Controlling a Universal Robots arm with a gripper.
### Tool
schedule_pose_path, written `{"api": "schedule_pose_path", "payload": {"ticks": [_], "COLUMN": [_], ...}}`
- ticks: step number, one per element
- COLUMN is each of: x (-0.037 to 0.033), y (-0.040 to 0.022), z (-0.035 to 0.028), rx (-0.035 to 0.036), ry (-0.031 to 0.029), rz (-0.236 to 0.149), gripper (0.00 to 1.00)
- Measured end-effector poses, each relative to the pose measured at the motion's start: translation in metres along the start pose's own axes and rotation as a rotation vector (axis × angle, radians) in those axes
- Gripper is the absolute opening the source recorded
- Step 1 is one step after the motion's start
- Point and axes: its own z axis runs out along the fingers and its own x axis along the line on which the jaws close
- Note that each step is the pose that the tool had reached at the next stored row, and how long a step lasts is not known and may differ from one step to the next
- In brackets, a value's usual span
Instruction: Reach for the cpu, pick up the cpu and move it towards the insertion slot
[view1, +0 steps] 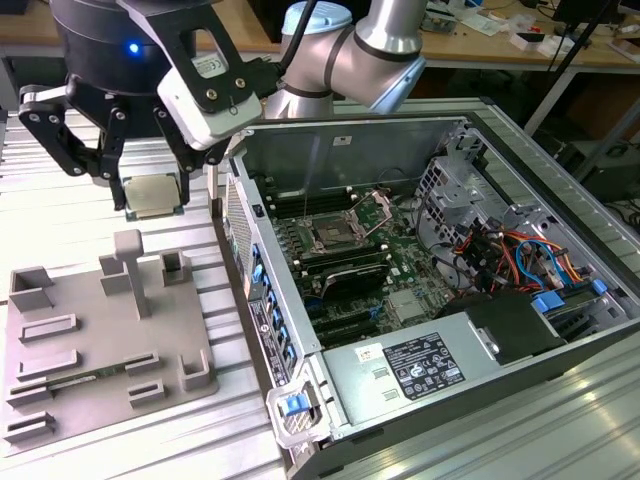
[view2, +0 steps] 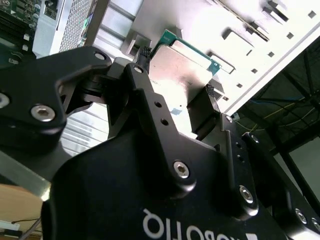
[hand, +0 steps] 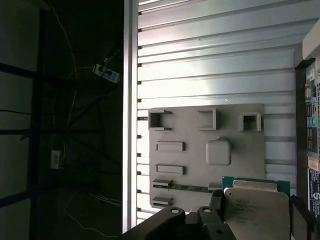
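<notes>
The black claw (view1: 152, 195) is gripping the flat silvery square cpu (view1: 153, 194) aloft, carrying it from the grey plastic plate (view1: 95, 345) toward the metal-framed insertion slot (view1: 333, 237), which needs careful alignment.

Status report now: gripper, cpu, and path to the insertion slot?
Gripper shut on cpu, lifted clear above grey plate. Insertion slot inside open case, not yet reached. Case wall stands between.
</notes>
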Motion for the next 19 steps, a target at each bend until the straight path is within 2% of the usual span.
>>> {"api": "schedule_pose_path", "payload": {"ticks": [10, 19], "x": [-0.0148, -0.0237], "y": [-0.0002, -0.0004], "z": [-0.0002, -0.0004], "rx": [0.0000, 0.0000], "ry": [0.0012, 0.0019], "rz": [0.000, 0.000], "gripper": [0.55, 0.55]}}
